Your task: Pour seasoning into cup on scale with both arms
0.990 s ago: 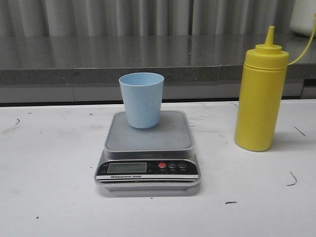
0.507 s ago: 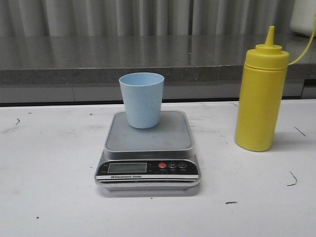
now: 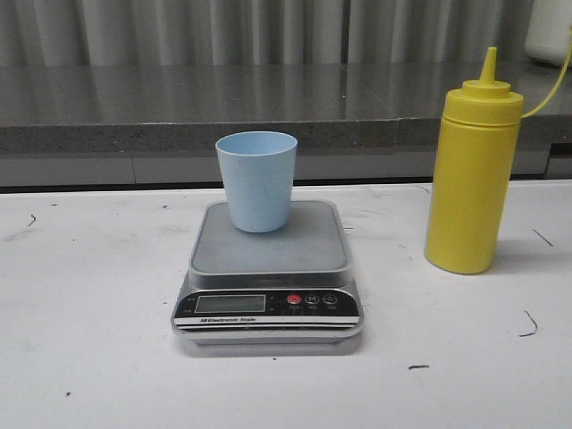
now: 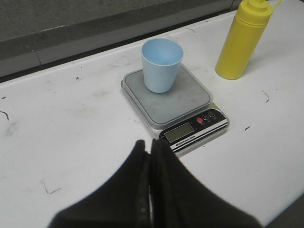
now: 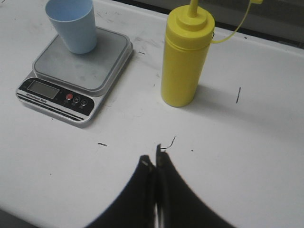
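Note:
The pale blue cup point(image 3: 256, 180) stands upright on the steel platform of the scale point(image 3: 268, 246), toward its back edge. The yellow seasoning bottle point(image 3: 472, 170) stands upright on the table to the right of the scale, capped, apart from it. In the left wrist view the cup point(image 4: 161, 64), scale point(image 4: 175, 102) and bottle point(image 4: 242, 40) lie ahead of my left gripper point(image 4: 151, 142), which is shut and holds nothing. My right gripper point(image 5: 153, 160) is shut and empty too, held back from the bottle point(image 5: 185, 57), with the scale point(image 5: 78, 71) and cup point(image 5: 72, 23) off to one side. Neither gripper shows in the front view.
A white table point(image 3: 89, 295) with small dark scuff marks carries everything. Behind it runs a grey stone ledge point(image 3: 134, 112) under a curtain. A thin yellow cap tether point(image 3: 550, 89) trails from the bottle's neck toward the right.

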Controlling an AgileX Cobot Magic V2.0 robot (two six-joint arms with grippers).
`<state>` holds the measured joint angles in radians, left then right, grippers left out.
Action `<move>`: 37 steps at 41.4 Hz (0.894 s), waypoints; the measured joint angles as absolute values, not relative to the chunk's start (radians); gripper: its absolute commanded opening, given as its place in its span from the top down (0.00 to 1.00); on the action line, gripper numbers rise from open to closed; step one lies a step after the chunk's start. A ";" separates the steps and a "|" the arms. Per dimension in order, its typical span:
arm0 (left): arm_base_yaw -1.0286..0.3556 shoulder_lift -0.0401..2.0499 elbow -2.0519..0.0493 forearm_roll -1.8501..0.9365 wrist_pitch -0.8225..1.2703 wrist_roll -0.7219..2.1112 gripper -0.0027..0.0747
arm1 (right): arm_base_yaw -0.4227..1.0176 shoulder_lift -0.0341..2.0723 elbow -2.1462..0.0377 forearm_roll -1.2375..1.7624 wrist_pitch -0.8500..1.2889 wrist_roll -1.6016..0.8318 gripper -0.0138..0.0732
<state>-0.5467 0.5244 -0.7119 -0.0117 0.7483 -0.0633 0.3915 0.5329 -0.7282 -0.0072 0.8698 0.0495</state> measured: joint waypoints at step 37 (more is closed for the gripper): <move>-0.072 0.023 -0.067 -0.022 0.168 -0.063 0.99 | 0.391 0.533 -0.728 -0.007 0.872 0.049 0.98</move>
<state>-0.0723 0.0233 -0.0673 -0.0222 0.1685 -0.0633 0.3915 0.5329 -0.7282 -0.0072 0.8716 0.0495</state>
